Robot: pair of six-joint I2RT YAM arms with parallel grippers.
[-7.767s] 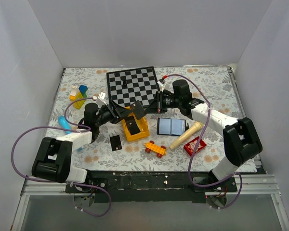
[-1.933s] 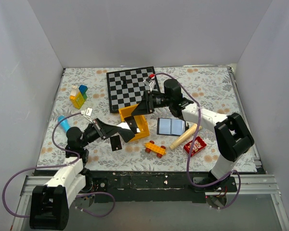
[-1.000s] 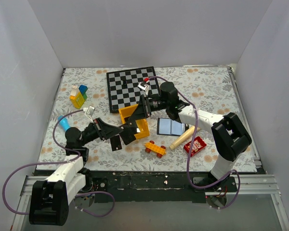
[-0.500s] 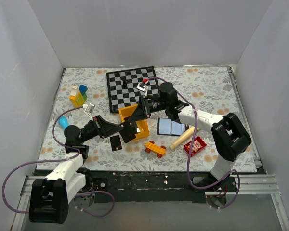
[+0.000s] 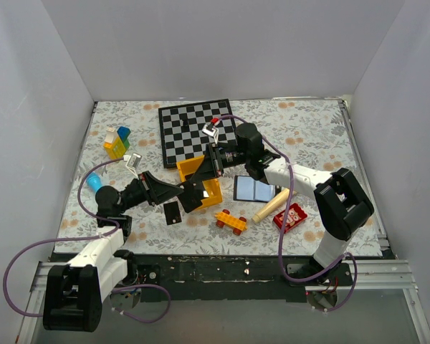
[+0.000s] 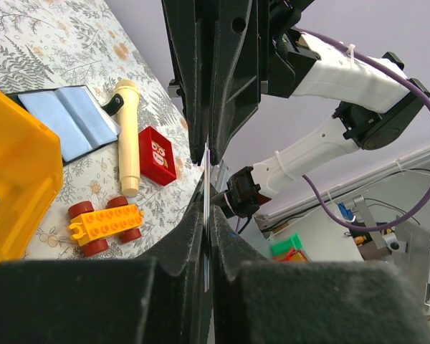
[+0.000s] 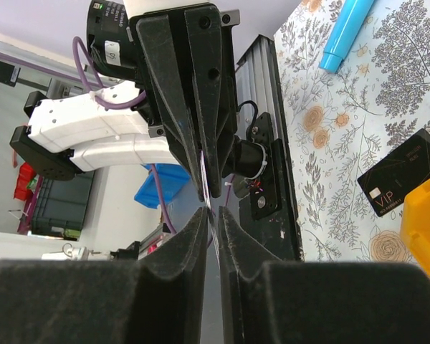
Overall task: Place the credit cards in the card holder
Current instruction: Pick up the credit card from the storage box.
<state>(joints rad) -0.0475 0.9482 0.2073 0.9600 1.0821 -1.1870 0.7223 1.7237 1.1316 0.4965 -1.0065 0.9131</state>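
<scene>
My left gripper [image 5: 189, 192] is shut on a thin black credit card [image 6: 207, 215], held edge-on in the air above the yellow bin. My right gripper [image 5: 203, 176] faces it tip to tip. Its fingers [image 7: 233, 236] stand narrowly apart on either side of the same card's edge [image 7: 212, 215], with a slim gap left on each side. A second credit card [image 5: 172, 212] with "VIP" print [image 7: 405, 172] lies flat on the table. The card holder [image 5: 255, 188] lies open, its blue-grey inside [image 6: 68, 122] up, to the right of the bin.
A yellow bin [image 5: 209, 188] sits under the two grippers, with a chessboard [image 5: 193, 127] behind it. A yellow toy car [image 5: 231, 221], wooden pin [image 5: 276, 201] and red box [image 5: 290, 216] lie at the front right. A blue tube [image 5: 93, 182] and coloured blocks [image 5: 117, 143] lie on the left.
The right gripper's jaws have opened slightly around the free end of the card that the left gripper holds. The left arm has swung slightly; the right arm has moved nearly as much.
</scene>
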